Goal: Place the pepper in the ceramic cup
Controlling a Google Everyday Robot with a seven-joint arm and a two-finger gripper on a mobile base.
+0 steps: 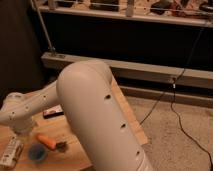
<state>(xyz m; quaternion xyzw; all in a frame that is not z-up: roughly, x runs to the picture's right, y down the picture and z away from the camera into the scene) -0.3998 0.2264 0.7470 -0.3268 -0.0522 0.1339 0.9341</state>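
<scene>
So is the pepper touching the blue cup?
Cannot tell. In the camera view the pepper lies right at the rim of the blue cup, showing no plain gap or contact. The gripper hangs close beside the pepper.

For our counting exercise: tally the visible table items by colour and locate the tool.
Orange: 1, pepper
Blue: 1, ceramic cup
White: 1, flat pack
Dark: 1, flat item
Total: 4
The tool hangs over the table's left end.
</scene>
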